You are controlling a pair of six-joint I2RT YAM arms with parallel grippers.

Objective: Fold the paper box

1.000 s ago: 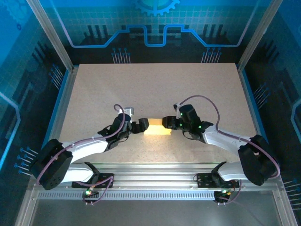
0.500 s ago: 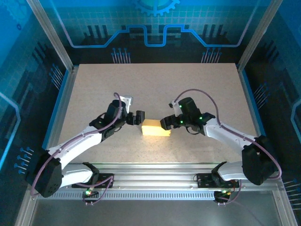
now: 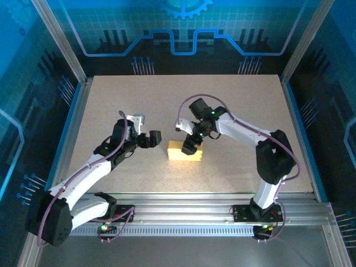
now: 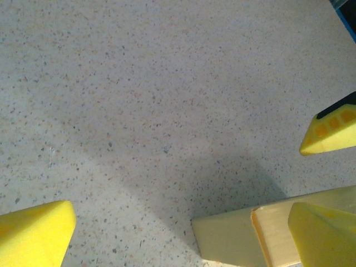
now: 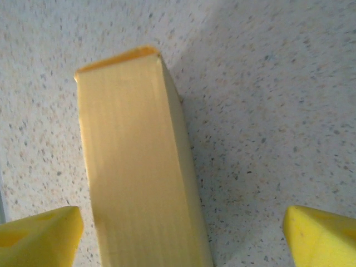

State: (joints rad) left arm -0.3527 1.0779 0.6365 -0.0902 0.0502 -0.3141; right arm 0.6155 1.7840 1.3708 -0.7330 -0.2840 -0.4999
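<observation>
Bench (image 3: 233,100), pale and speckled, carries the paper box (image 3: 177,152) near its middle, lying as a closed rectangular block. Reaching in from the right side, the right arm (image 3: 245,129) holds the right pincer (image 3: 190,147) over the box, fingers spread with one on each side of it in the wrist view, not clamped. The left pincer (image 3: 149,139) sits just left of the box, fingers apart, holding nothing.
</observation>
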